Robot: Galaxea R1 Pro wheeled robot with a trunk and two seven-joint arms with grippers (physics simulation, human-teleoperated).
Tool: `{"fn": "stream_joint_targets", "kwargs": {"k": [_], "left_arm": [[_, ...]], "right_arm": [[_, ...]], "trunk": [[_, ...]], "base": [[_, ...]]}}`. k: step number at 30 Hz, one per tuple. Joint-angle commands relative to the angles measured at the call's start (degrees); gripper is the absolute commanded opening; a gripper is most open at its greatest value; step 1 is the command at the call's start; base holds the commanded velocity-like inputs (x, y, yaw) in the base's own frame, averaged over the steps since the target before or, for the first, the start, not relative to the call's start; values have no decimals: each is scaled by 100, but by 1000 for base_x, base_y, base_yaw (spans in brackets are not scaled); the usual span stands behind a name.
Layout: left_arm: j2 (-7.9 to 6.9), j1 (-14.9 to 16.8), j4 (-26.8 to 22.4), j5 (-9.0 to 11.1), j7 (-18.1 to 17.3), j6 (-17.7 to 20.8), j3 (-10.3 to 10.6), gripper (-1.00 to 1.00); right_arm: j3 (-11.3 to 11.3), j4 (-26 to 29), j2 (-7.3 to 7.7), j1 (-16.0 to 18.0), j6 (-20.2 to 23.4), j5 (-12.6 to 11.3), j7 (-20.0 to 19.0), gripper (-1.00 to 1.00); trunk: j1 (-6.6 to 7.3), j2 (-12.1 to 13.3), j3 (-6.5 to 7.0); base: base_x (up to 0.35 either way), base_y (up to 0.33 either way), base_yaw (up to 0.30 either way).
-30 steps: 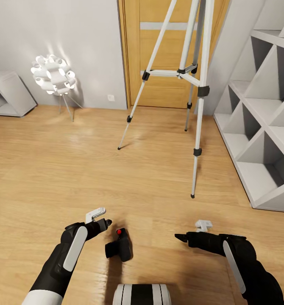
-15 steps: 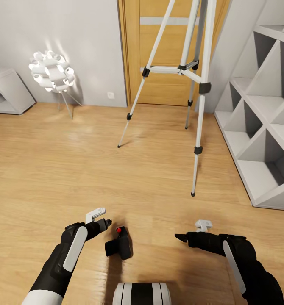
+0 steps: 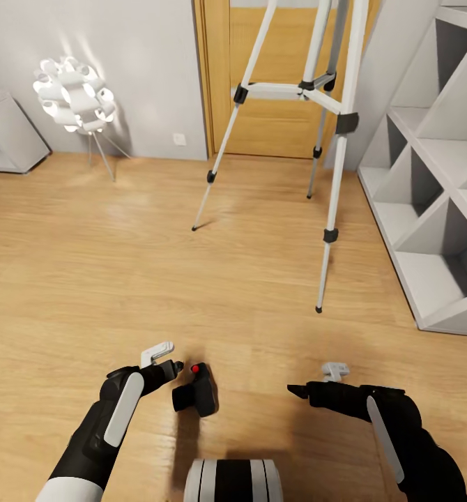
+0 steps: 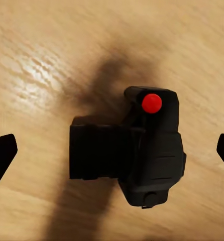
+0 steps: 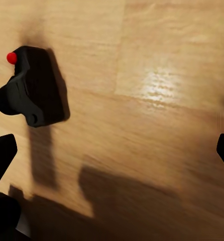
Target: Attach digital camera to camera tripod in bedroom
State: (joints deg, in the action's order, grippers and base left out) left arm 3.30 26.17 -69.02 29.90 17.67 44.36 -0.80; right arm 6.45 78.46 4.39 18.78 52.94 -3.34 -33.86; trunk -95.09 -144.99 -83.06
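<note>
**Q:** so what actually changed in the last second? looks like the same pose to me

**A:** Mostly my head/base moved, not the stuff. The whole picture slid: the lamp (image 3: 74, 96) and door (image 3: 275, 84) sit differently in the head view, and the tripod (image 3: 316, 104) looms a bit larger, so I've crept toward it or tilted. My arms are in the same place in the picture as a second ago. The camera (image 3: 195, 394) is on the floor (image 3: 122, 265) between my grippers, lens toward my left side, red button up, and it reads a touch closer to my left gripper (image 3: 171, 366) than before.

**Q:** are you holding it yet?

**A:** Nope. In the left wrist view the camera (image 4: 129, 153) is dead centre between my two fingertips, which are spread wide with floor showing on both sides. Nothing touching. My right gripper (image 3: 297, 390) is well off to the other side, also spread per its wrist view, with the camera (image 5: 31, 88) off toward one corner there.

**Q:** so where does that leave the task?

**A:** Early, I'd say. The left is lined up for the pick, so lowering and closing looks like the next thing. The tripod stands well apart, near the door and the shelf (image 3: 435, 181), with its head cut off at the top.
</note>
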Motion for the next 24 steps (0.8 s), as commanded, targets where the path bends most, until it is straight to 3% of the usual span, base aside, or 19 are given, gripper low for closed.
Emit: {"fn": "stream_joint_targets", "kwargs": {"k": [1,24], "left_arm": [[4,2,-7,61,48,20,-8,100],[8,2,-15,59,52,20,-3,100]], "right_arm": [[6,3,0,3,41,-35,2,100],[6,3,9,3,41,-18,1,100]], "trunk": [[-1,-3,-27],[-61,-34,-536]], "base": [[0,0,0],[0,0,0]]}}
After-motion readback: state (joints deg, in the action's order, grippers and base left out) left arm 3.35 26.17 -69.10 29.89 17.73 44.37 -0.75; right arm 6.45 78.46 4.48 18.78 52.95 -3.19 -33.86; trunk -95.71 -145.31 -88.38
